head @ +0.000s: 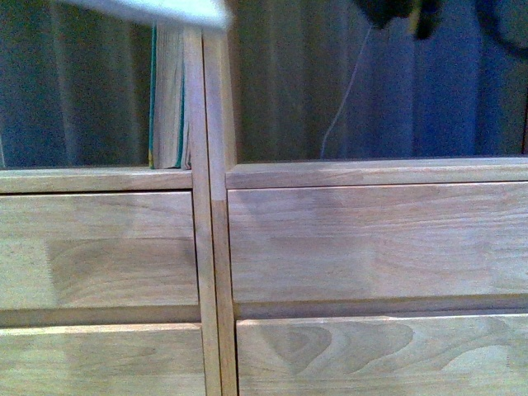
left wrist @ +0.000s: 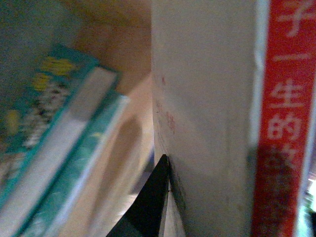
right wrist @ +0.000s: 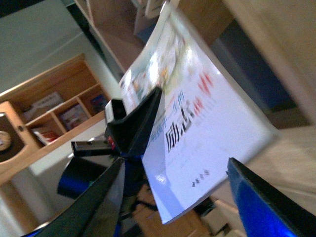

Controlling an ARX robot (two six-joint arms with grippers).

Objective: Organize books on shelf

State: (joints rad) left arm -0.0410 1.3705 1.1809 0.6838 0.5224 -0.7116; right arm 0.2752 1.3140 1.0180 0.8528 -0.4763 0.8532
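The teal-covered book (head: 167, 95) stands upright in the left compartment of the light wood shelf (head: 206, 247), against its centre divider. The thin pale paperback (right wrist: 197, 123) hangs tilted in the air, with my left gripper (right wrist: 136, 126) shut on its edge. In the left wrist view a black finger (left wrist: 150, 207) presses its pale cover (left wrist: 207, 98), beside the red spine (left wrist: 286, 123); the teal book (left wrist: 59, 148) lies just past it. A corner of the paperback (head: 148, 10) shows at the top of the front view. My right gripper (right wrist: 175, 165) is open, its fingers either side of the paperback's lower corner without touching.
Plain drawer fronts (head: 371, 243) fill the lower shelf. The right compartment is backless, with a white cable (head: 346, 91) and curtain behind it. A darker orange-brown cabinet (right wrist: 49, 113) with items stands off to one side in the right wrist view.
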